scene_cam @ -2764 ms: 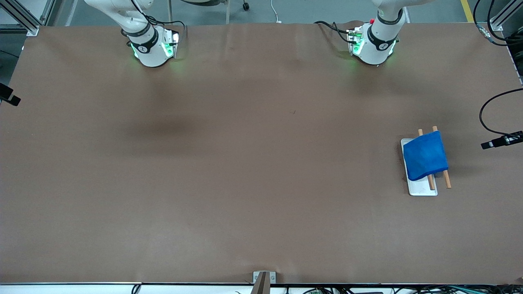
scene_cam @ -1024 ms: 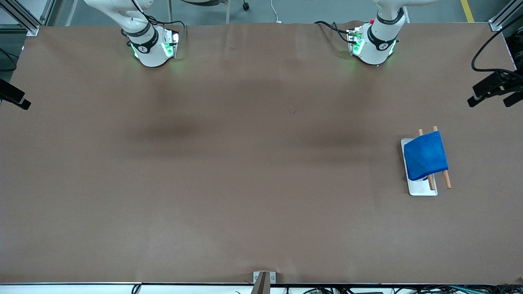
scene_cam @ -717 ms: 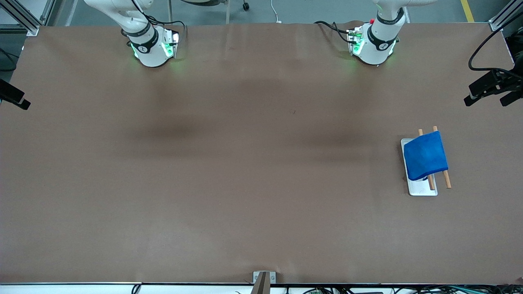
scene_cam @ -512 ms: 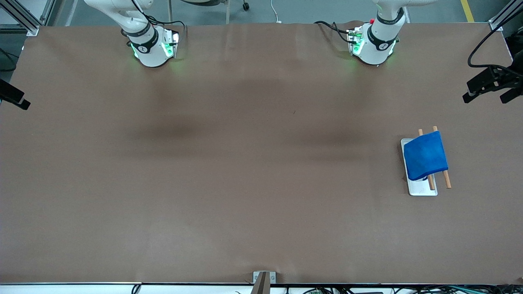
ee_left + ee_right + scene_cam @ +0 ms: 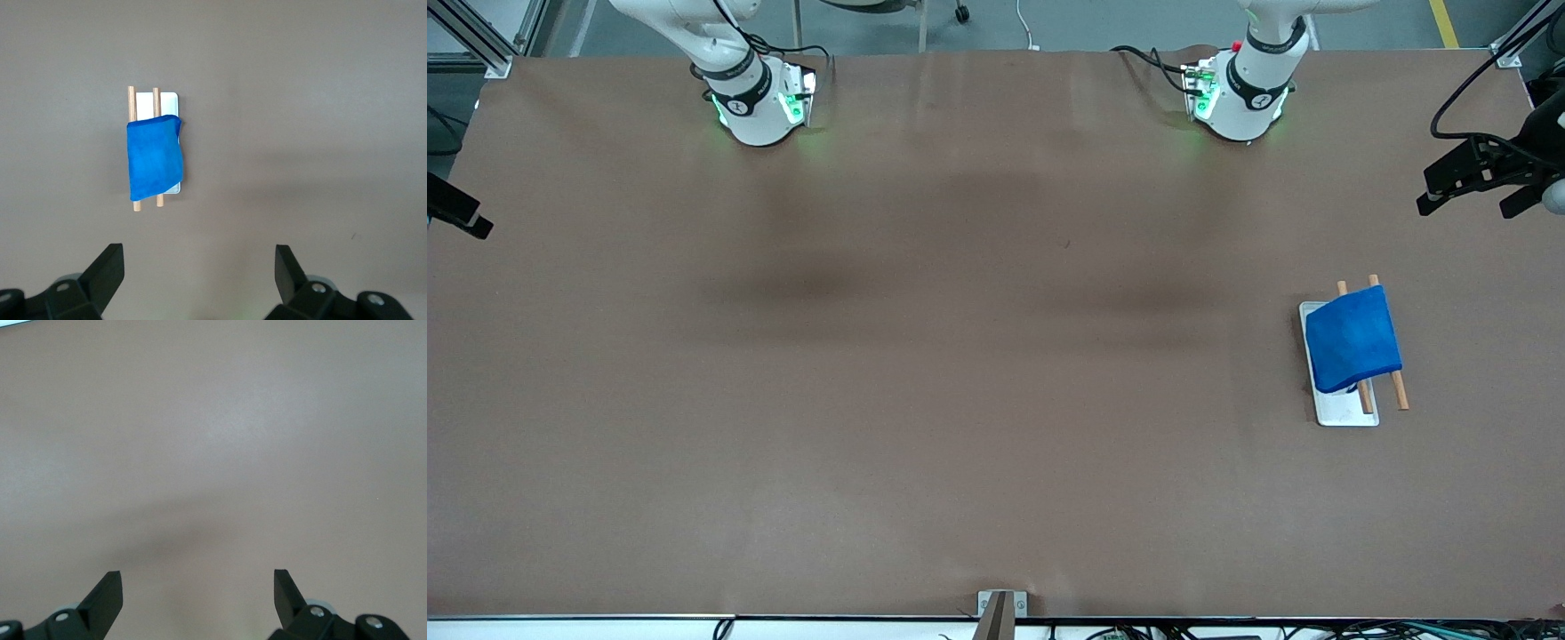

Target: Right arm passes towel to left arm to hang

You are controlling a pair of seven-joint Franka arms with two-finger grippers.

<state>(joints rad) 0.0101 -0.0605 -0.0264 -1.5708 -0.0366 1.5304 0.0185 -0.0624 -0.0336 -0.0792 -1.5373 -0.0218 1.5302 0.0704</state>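
Note:
The royal-blue towel (image 5: 1353,338) hangs draped over two wooden rods (image 5: 1400,391) on a white tray (image 5: 1347,411) near the left arm's end of the table. In the left wrist view the towel (image 5: 155,157) lies ahead of my left gripper (image 5: 199,267), which is open and empty. In the front view my left gripper (image 5: 1467,206) hovers over the table's edge at that end, well apart from the towel. My right gripper (image 5: 198,590) is open and empty over bare table. Only part of it shows at the front view's edge (image 5: 454,213).
Both arm bases (image 5: 756,107) (image 5: 1240,98) stand along the table's back edge. The brown table (image 5: 960,356) is bare between them and the tray. A small metal bracket (image 5: 1000,606) sits at the front edge.
My left gripper has drifted from beside the towel rack toward the bases' side of the table, and has opened. The towel and the right gripper have not moved.

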